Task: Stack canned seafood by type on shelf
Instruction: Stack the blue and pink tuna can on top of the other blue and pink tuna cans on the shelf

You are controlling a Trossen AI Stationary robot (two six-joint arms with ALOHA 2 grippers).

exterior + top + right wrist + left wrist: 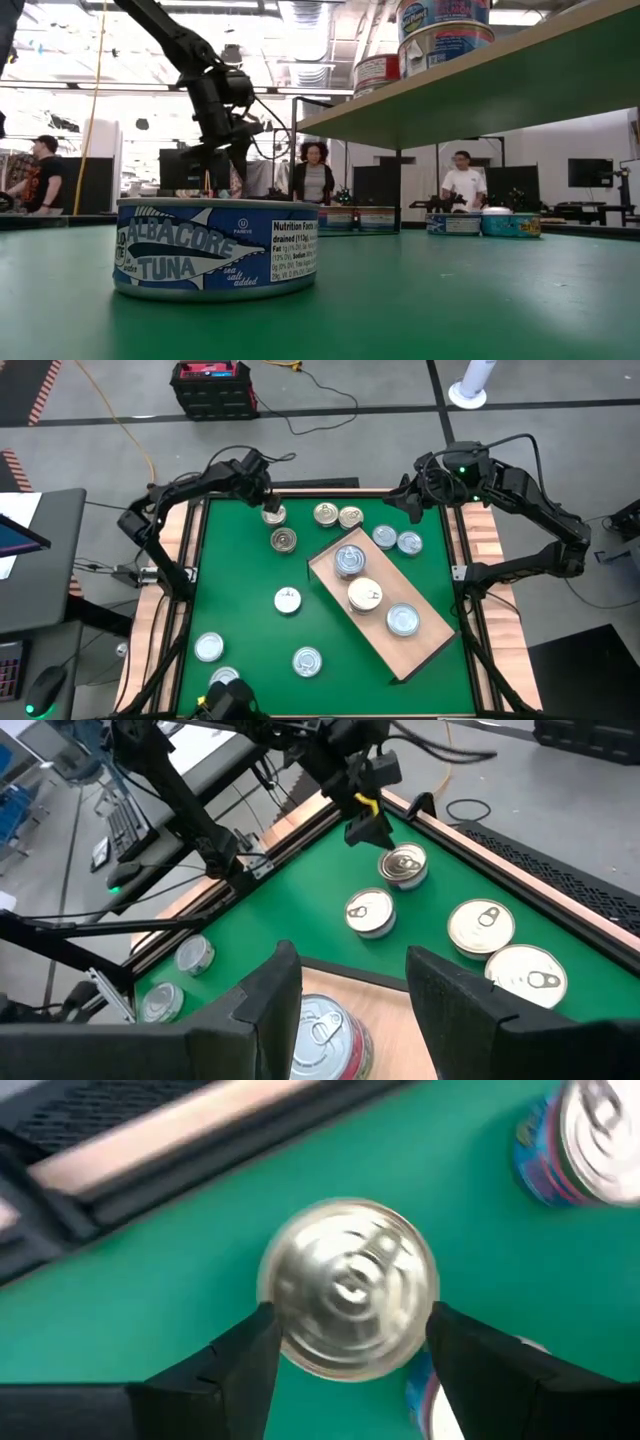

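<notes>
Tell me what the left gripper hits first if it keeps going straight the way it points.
The left gripper points down at a silver-lidded can lying between its open fingers, so it would probably meet that can, or the green mat beside it; depth is unclear.

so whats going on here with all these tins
A two-armed robot is sorting canned seafood onto a light-wood shelf board on the green mat. The left gripper is at the mat's far edge, its fingers either side of a silver-lidded tin. The right gripper hovers open over the shelf's far end. Three stacks are on the board; other tins remain scattered.
</notes>
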